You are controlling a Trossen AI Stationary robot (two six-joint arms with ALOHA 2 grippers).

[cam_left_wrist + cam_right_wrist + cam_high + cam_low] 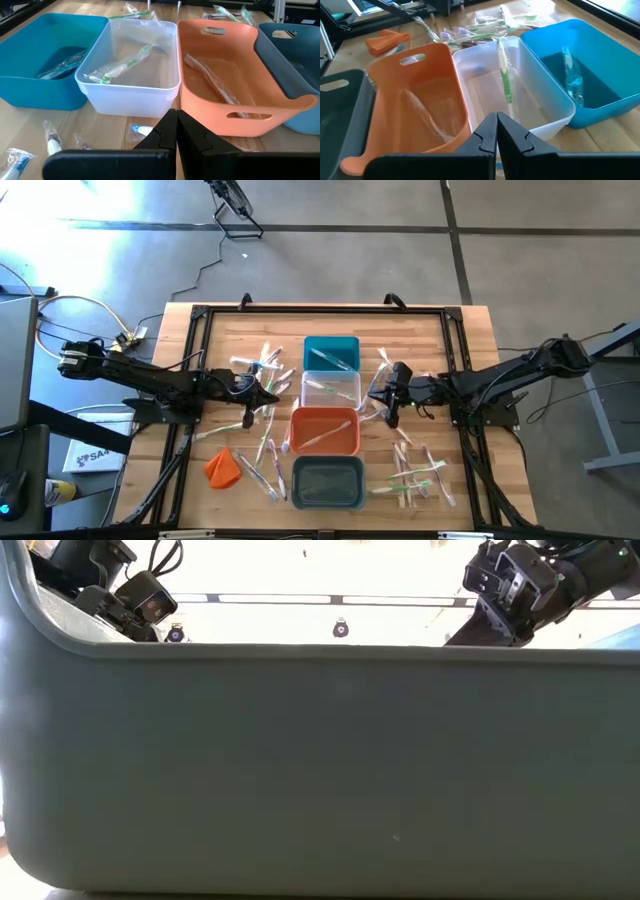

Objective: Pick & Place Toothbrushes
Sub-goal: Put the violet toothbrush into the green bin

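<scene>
Four bins stand in a row down the table's middle: teal (331, 352), clear (331, 388), orange (325, 430) and grey (328, 482). One wrapped toothbrush lies in the teal bin (570, 75), a green-and-white one in the clear bin (120, 67), and a clear one in the orange bin (215, 82). Loose toothbrushes lie on the wood left (262, 368) and right (418, 472) of the bins. My left gripper (272, 392) (176, 127) hovers shut just left of the clear bin. My right gripper (380, 396) (496, 130) hovers shut just right of it. Nothing shows between either pair of fingers.
An orange cloth lump (222, 467) lies at the near left. A toothbrush head (142, 131) lies on the wood below my left fingers. In the low view, the grey bin's wall (320, 770) fills almost the whole picture. A black frame (195, 315) edges the table.
</scene>
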